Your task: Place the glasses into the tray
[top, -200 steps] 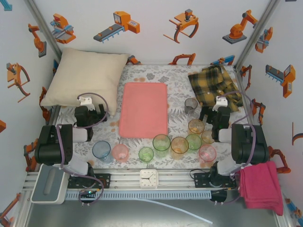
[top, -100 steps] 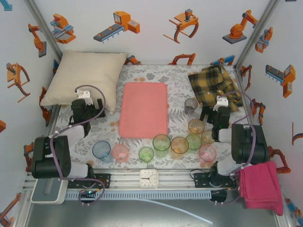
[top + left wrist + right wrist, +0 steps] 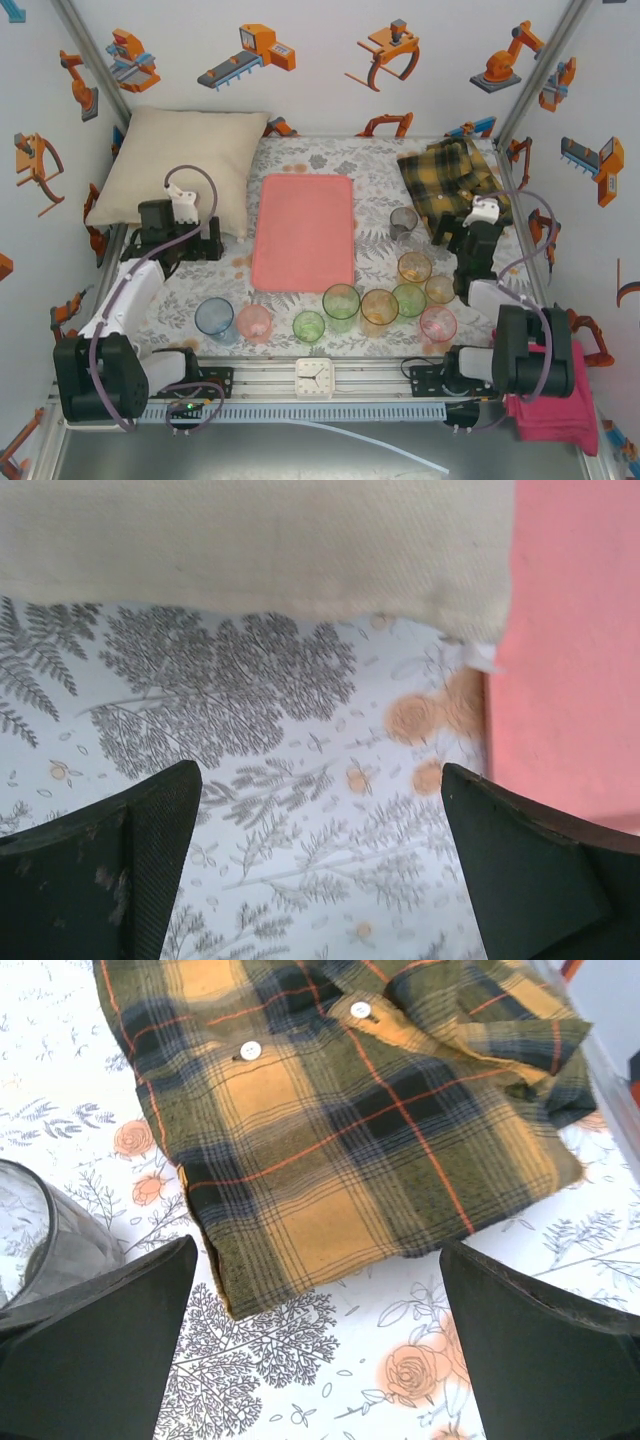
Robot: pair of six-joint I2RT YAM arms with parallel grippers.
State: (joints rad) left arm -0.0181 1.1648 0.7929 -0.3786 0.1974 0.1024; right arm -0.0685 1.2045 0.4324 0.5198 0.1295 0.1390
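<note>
The salmon-pink tray (image 3: 300,232) lies bare at the table's middle, and its edge (image 3: 570,650) shows in the left wrist view. Several tinted glasses stand upright along the near side: blue (image 3: 213,317), pink (image 3: 254,322), green (image 3: 341,301), orange (image 3: 379,306) and others. A smoky grey glass (image 3: 404,221) stands alone right of the tray. My left gripper (image 3: 205,245) hangs open over the floral cloth between pillow and tray, its jaws (image 3: 320,780) holding nothing. My right gripper (image 3: 447,234) is open beside the grey glass (image 3: 50,1240), which sits just outside its left finger (image 3: 110,1330).
A cream pillow (image 3: 180,165) fills the back left corner, its edge (image 3: 250,550) just ahead of the left gripper. A folded plaid shirt (image 3: 450,175) lies at the back right, directly ahead of the right gripper (image 3: 315,1260). A magenta cloth (image 3: 550,400) hangs near the right base. A clock (image 3: 314,378) sits on the front rail.
Both arms have unfolded from their bases. The left gripper has risen slightly, and the right gripper has edged toward the shirt. Nothing was picked up.
</note>
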